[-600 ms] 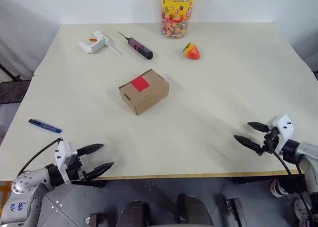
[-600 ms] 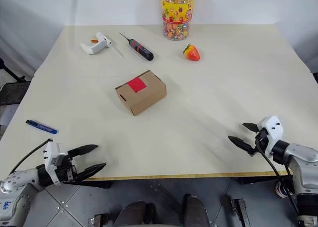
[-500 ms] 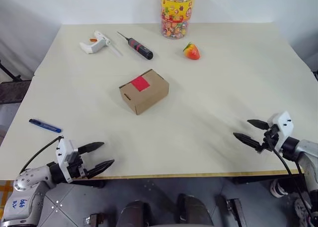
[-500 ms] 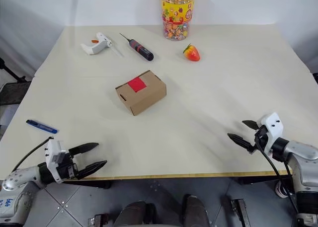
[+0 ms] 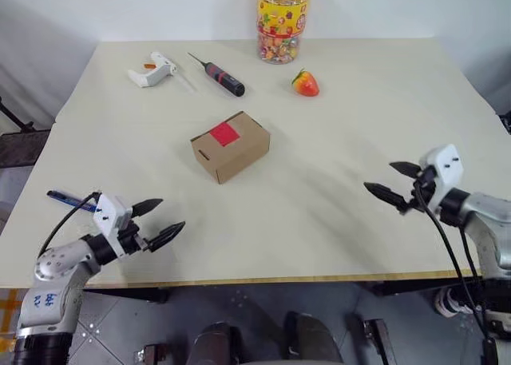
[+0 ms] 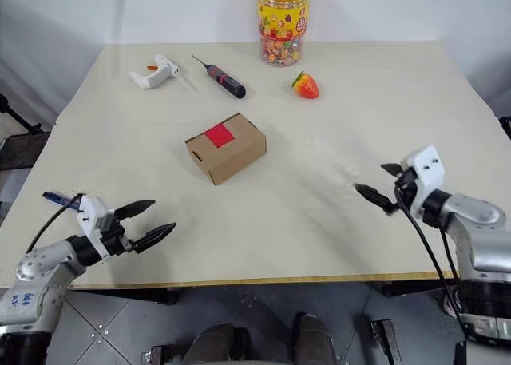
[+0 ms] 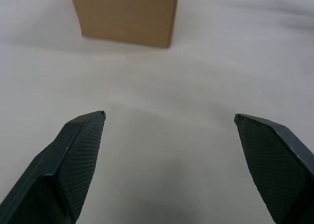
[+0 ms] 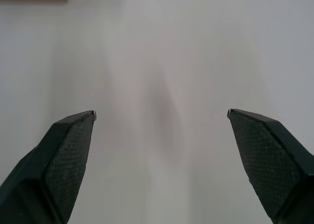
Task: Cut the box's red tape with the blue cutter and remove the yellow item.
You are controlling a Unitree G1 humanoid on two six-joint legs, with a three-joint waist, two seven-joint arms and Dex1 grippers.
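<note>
The brown box [image 5: 231,149] sits closed near the table's middle, with the red tape [image 5: 225,133] across its lid. The blue cutter [image 5: 61,196] lies at the table's left edge, partly behind my left arm's cable. My left gripper [image 5: 172,212] hovers open over the near left edge, just right of the cutter, pointing toward the box [image 7: 125,15]. Over the near right part of the table, well clear of the box, my right gripper [image 5: 378,176] is open and holds nothing. The yellow item is in plain view.
Along the far side stand a yellow-lidded candy jar [image 5: 284,21], a strawberry toy [image 5: 306,83], a black-and-red screwdriver [image 5: 219,74] and a white glue gun [image 5: 152,68]. The table's front edge [image 5: 271,283] runs just below both grippers.
Both grippers have risen and moved forward from the front edge onto the table. The left now sits beside the cutter; the right has shifted inward. Nothing on the table moved.
</note>
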